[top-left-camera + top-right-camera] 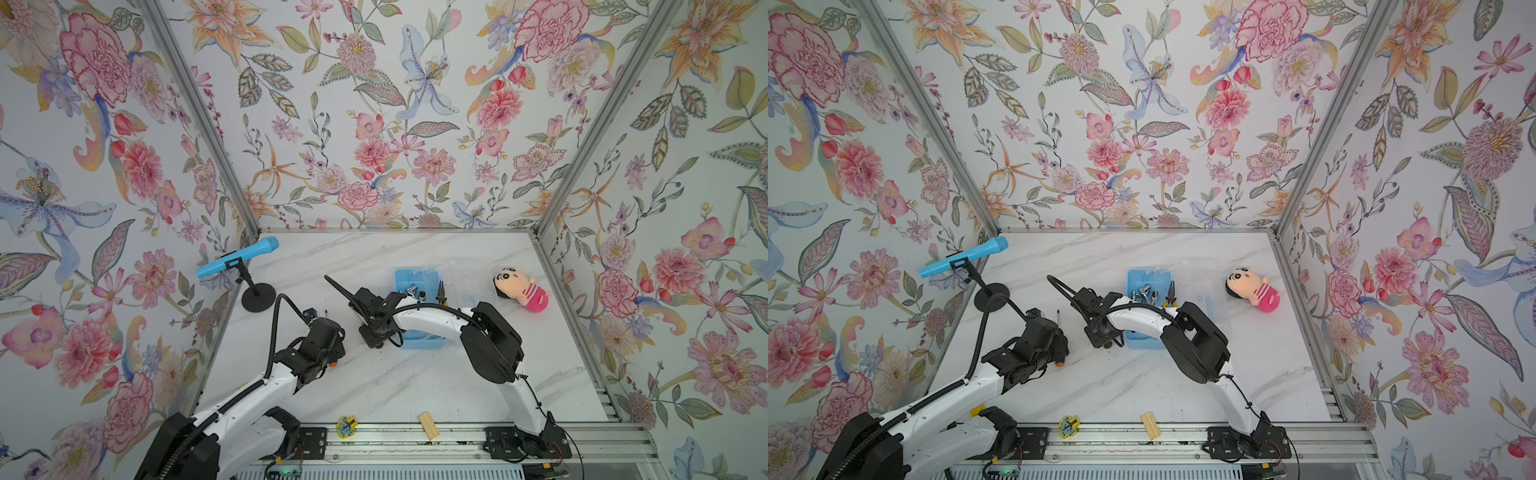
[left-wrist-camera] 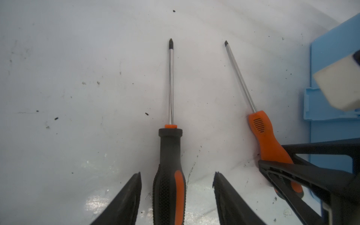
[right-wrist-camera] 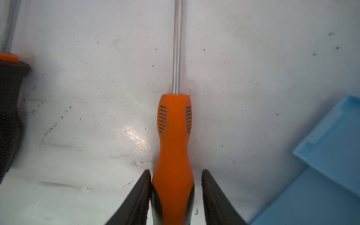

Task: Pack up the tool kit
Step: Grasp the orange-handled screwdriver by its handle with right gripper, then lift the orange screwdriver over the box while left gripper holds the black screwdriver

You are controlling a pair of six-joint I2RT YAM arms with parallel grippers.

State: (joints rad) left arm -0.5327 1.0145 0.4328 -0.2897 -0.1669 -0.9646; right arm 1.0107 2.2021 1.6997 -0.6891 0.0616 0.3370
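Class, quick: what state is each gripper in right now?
Left gripper: open, astride the black screwdriver.
Right gripper: open around the orange screwdriver, not yet clamped.

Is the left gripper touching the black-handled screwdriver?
Apart. The left wrist view shows the left gripper straddling the black-handled screwdriver with gaps both sides.

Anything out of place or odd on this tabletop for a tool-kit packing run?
Yes: a pink-and-yellow plush doll lies right of the blue plastic tool box, and a blue toy microphone on a black stand stands far left. Neither belongs to a tool kit.
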